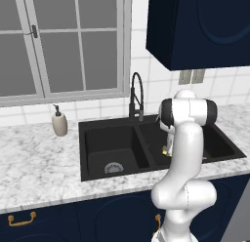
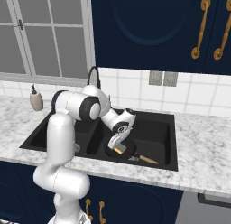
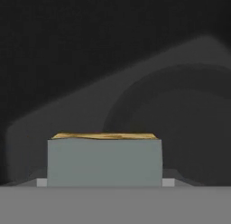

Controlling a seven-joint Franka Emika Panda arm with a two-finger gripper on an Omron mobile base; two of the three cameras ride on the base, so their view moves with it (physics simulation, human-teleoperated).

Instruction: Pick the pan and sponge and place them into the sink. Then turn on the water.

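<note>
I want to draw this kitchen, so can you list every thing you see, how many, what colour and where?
sink: one, black, two basins, set in the counter
pan: one, black with wooden handle, in the right basin
sponge: one, yellow with grey, between the gripper's fingers over the pan
faucet: one, black, behind the sink
soap bottle: one, beige, on the counter left of the sink
counter: one, white marble
window: one, grey frame, behind the counter
cabinets: dark blue, above and below, with gold handles
gripper: one, holding the sponge
</note>
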